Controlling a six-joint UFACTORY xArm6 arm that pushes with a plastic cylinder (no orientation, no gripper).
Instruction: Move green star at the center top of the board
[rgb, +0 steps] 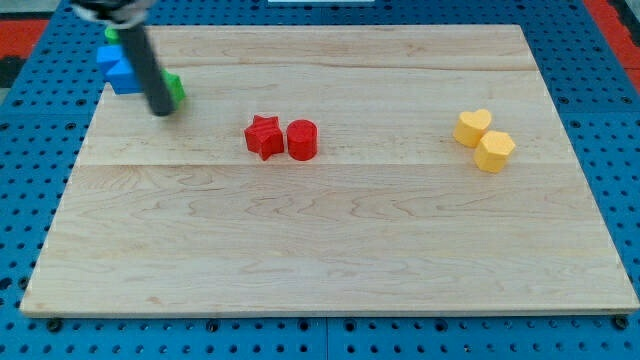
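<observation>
A green block (176, 89) sits near the board's upper left; the rod hides most of it, so I cannot make out its shape. Another bit of green (112, 34) shows above the blue blocks, behind the rod. My tip (161, 110) is moving fast, at or just above the board, just left of and below the green block, touching or nearly touching it. Blue blocks (120, 68) lie just left of the rod, at the board's left edge.
A red star (263, 136) and a red cylinder (302, 139) sit side by side left of centre. A yellow heart (472, 127) and a yellow hexagon (494, 150) sit at the right. The wooden board (330, 250) lies on a blue pegboard.
</observation>
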